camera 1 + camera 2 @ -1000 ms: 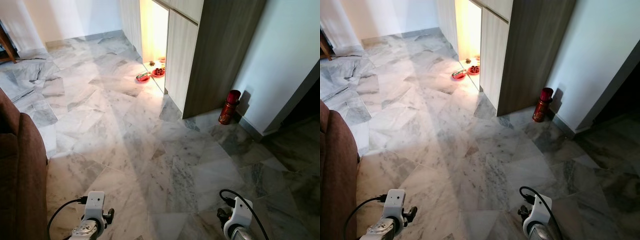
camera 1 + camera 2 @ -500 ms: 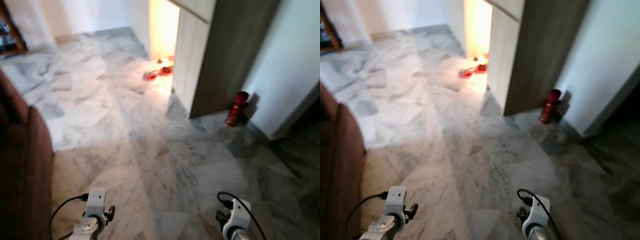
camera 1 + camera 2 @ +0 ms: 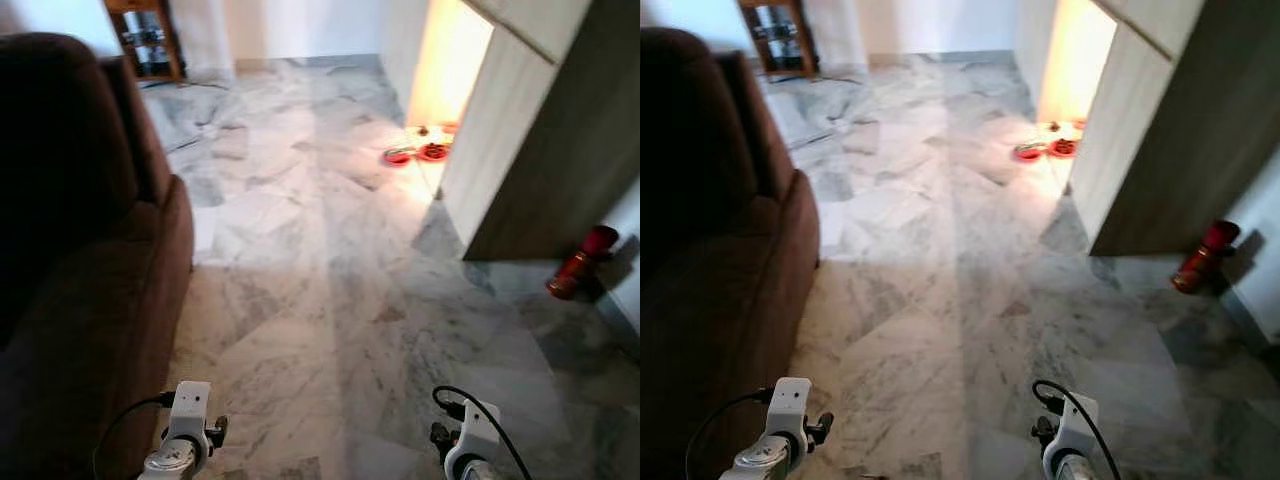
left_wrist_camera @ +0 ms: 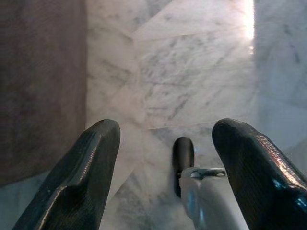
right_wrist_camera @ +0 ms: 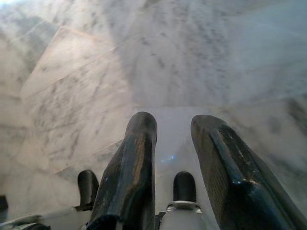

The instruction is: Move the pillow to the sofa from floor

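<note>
Brown sofa (image 3: 80,260) beside left gripper (image 4: 165,143), jaws spread; right gripper (image 5: 175,143) jaws parted.

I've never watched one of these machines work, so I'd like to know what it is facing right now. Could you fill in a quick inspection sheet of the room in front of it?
Surface: grey-veined marble floor, bare in front of the robot.
Job's things: brown sofa on the robot's left; pillow nothing seen.
Clutter: red dishes on the floor by the lit opening; a red cylinder beside the wood panel.
Grippers: left gripper open, over floor next to the sofa's edge; right gripper open, over bare floor. Both hold nothing.
Cables: a black cable loops at the right wrist, another at the left wrist.
Surroundings: a wooden shelf at the far wall.
</note>
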